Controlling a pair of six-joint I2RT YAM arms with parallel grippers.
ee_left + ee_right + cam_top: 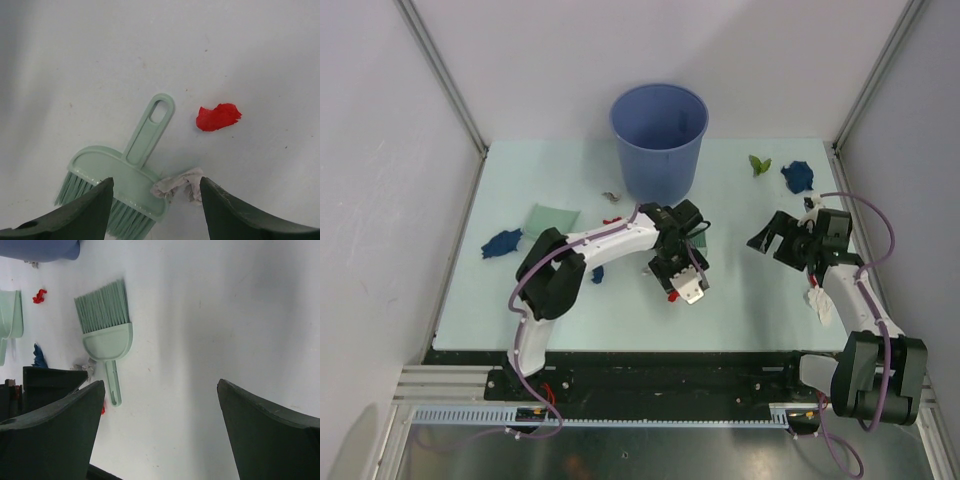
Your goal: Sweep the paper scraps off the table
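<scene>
The left gripper (156,186), jaws open, hangs over the brush (125,170) at the lower left of its view, seemingly to grasp it for sweeping the red scrap (218,117) and grey scrap (177,186) lying beside it on the table (75,60), while the right gripper (161,385) stands wide open, empty.

Green brush (125,167), red paper scrap (218,117)

Left pincer (156,197) and right pincer (160,405) both gape wide, gripping nothing.
</scene>
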